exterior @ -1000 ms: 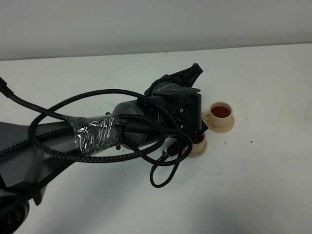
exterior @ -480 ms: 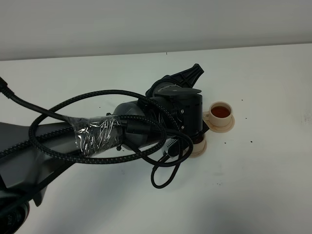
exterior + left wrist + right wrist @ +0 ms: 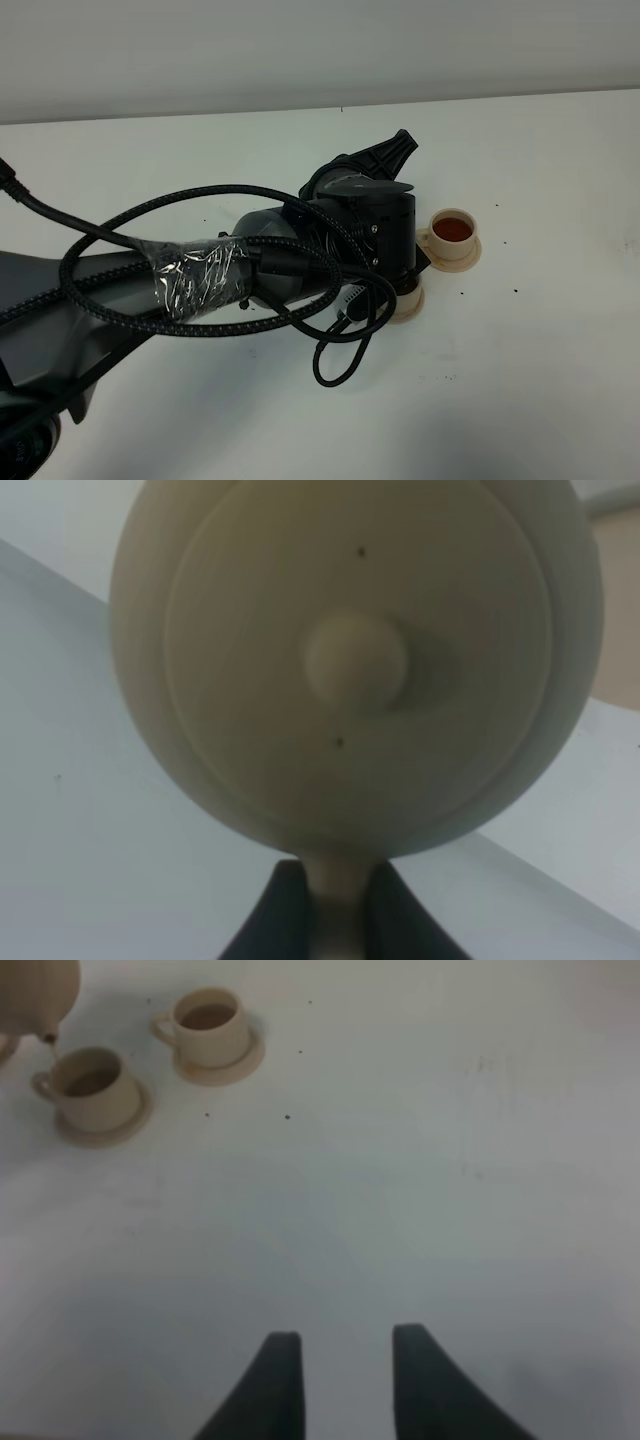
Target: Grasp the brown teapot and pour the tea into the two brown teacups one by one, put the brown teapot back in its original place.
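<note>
The brown teapot (image 3: 355, 665) fills the left wrist view, lid and knob facing the camera. My left gripper (image 3: 337, 885) is shut on its loop handle. In the right wrist view the teapot (image 3: 30, 990) is tilted, with its spout just over one of the two brown teacups (image 3: 95, 1088). The other teacup (image 3: 208, 1025) holds tea on its saucer. From above, the left arm (image 3: 360, 225) hides the teapot and half of the nearer teacup (image 3: 408, 298). The farther teacup (image 3: 453, 233) shows dark tea. My right gripper (image 3: 345, 1380) is open and holds nothing. The original place is hidden.
The white table (image 3: 520, 380) carries a few dark specks near the cups. A looped black cable (image 3: 335, 365) hangs off the left arm down to the table in front of the nearer cup. A pale wall (image 3: 320, 50) runs behind the table's back edge.
The left arm has shifted very slightly, and its cable loop sags a little lower. The right gripper and both cups have stayed put.
</note>
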You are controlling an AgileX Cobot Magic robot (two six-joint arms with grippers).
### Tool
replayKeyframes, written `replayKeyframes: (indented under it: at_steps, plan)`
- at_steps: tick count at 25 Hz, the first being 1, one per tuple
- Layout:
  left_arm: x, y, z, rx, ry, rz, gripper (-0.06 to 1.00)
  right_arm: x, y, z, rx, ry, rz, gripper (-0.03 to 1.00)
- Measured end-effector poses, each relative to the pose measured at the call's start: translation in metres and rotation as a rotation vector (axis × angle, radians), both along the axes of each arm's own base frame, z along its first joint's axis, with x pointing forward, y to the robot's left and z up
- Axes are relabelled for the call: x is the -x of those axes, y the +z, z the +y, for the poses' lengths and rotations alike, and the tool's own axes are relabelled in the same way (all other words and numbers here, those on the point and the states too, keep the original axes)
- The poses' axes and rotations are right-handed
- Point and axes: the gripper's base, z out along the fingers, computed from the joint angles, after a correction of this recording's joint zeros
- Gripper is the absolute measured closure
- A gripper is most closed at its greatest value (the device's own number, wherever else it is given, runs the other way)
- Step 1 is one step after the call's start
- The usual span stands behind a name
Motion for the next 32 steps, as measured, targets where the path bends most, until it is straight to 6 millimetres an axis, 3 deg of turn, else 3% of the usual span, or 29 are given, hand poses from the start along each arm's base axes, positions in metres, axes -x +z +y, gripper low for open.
replayKeyframes:
  at_steps: [32]
  plan:
    - [-0.001,-0.01,-0.002,0.003,0.012,0.005,0.82,0.0,0.0,0.0,0.0,0.0,0.0,0.73]
